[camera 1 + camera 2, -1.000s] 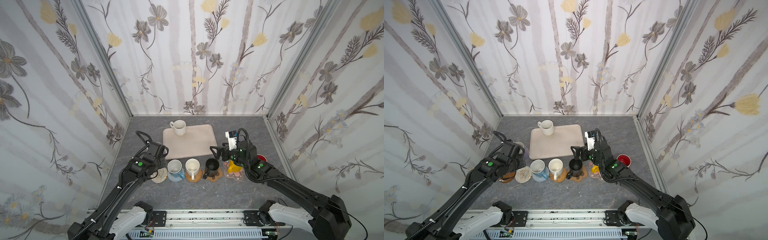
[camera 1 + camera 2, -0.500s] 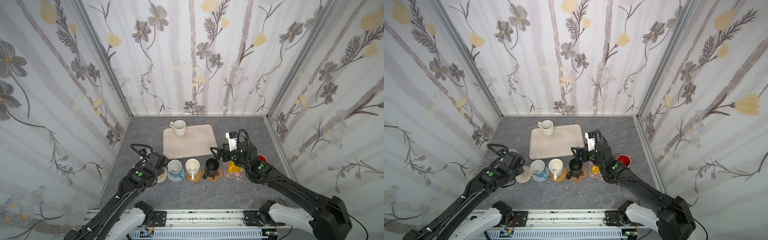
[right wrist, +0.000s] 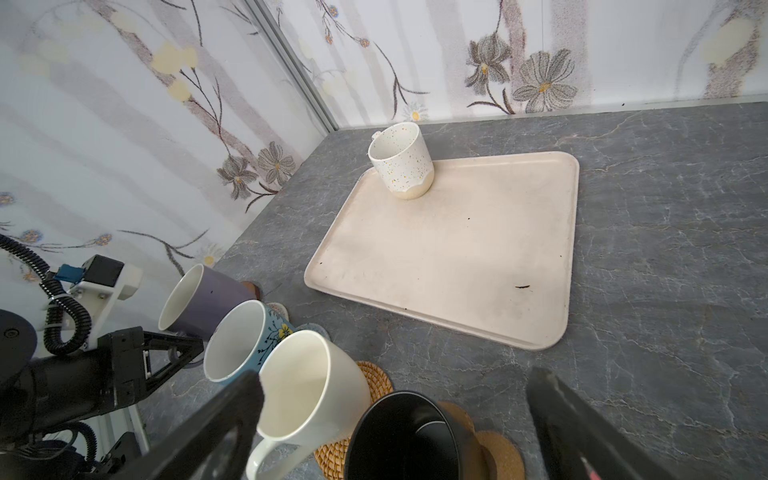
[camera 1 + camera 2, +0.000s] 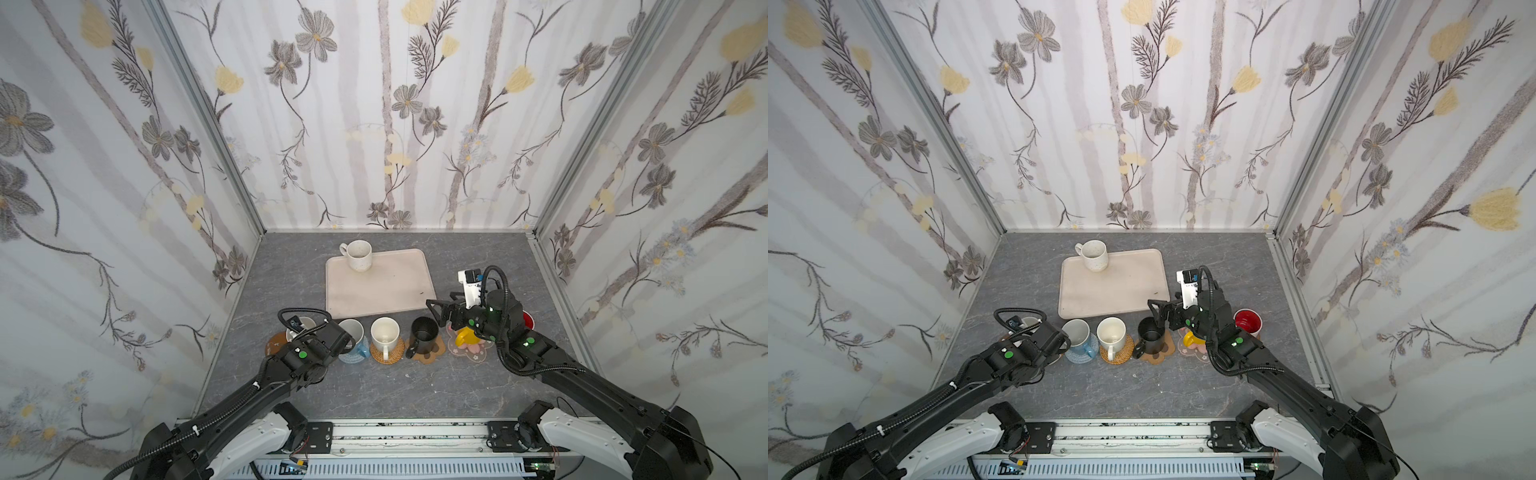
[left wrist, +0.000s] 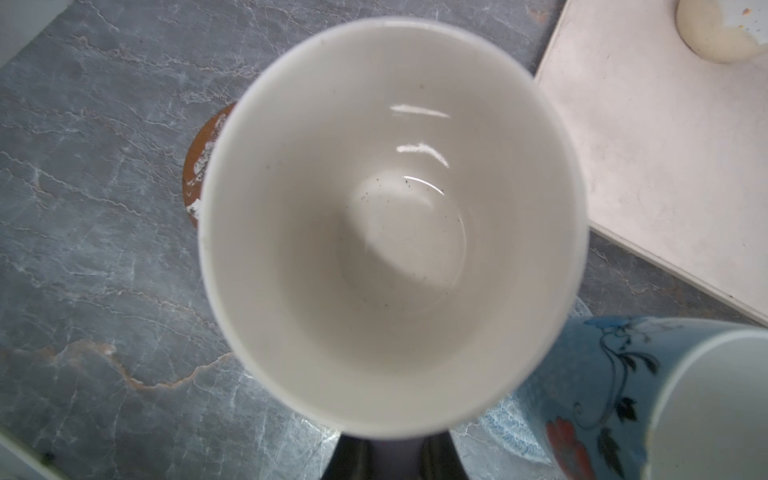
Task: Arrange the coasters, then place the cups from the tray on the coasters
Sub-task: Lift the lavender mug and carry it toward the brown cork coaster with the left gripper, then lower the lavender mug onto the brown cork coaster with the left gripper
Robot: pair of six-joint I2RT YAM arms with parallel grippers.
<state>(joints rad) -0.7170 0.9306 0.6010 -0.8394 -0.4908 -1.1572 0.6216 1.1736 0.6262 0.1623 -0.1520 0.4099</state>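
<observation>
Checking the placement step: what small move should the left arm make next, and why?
Probably lower the lavender mug onto the whitish woven coaster under it: the left gripper is shut on the mug's handle, and the brown coaster shows past one side of the mug. Whether the mug already rests there is unclear.

Tabletop (image 4: 374, 390) looked like matt grey veined stone; tray (image 4: 386, 291) was matt cream plastic, scuffed; lavender cup (image 5: 390, 224) glossy glazed ceramic inside; speckled cup (image 3: 401, 160) smooth glaze, unglazed base; rattan coaster (image 3: 376, 380) rough woven; blue coaster (image 5: 505, 428) soft crochet yarn
</observation>
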